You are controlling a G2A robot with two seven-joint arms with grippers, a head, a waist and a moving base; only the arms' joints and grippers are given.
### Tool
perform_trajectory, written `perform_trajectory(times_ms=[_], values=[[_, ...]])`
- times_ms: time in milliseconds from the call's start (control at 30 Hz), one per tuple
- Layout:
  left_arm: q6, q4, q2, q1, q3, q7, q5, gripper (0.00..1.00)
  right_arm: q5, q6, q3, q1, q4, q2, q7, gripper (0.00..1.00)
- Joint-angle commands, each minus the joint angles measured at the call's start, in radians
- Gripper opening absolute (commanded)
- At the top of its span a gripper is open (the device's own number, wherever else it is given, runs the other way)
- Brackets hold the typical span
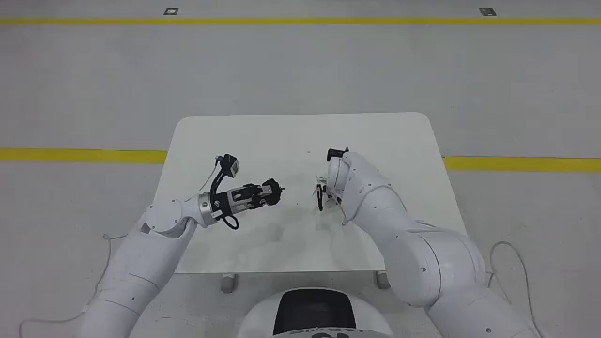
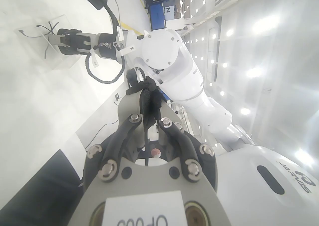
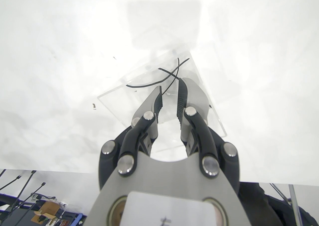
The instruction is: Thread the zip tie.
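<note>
- A white table (image 1: 282, 136) is standing on a grey floor, with a yellow floor line (image 1: 75, 156) running out from behind it at 9 and 3 o'clock.
- A clear tray (image 3: 124, 97) is lying flat near its middle.
- Small dark specks (image 3: 94, 106) are lying on the tabletop near the tray.

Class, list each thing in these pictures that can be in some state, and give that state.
Left gripper: shut, above the table.
Right gripper: open, tips down at the zip ties.
Zip ties: loose and crossed, none looped shut.
Clear tray: flat on the table, holding the zip ties.
</note>
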Motion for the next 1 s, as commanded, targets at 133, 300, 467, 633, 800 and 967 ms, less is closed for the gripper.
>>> perform_trajectory(times_ms=[133,300,467,633,800,967], values=[[0.000,0.000,0.000,0.000,0.000,0.000,0.000,0.00,0.000,0.000,0.004,-0.001,0.000,0.000,0.007,0.05],[0.000,0.000,0.000,0.000,0.000,0.000,0.000,0.00,0.000,0.000,0.012,-0.003,-0.004,0.002,0.004,0.00],[0.000,0.000,0.000,0.000,0.000,0.000,0.000,0.00,0.000,0.000,0.018,-0.005,-0.007,0.002,0.001,0.00],[0.000,0.000,0.000,0.000,0.000,0.000,0.000,0.00,0.000,0.000,0.036,-0.003,-0.015,-0.004,0.023,0.00],[0.000,0.000,0.000,0.000,0.000,0.000,0.000,0.00,0.000,0.000,0.056,-0.006,-0.034,-0.006,0.039,0.00],[0.000,0.000,0.000,0.000,0.000,0.000,0.000,0.00,0.000,0.000,0.066,-0.017,-0.057,-0.005,0.037,0.00]])
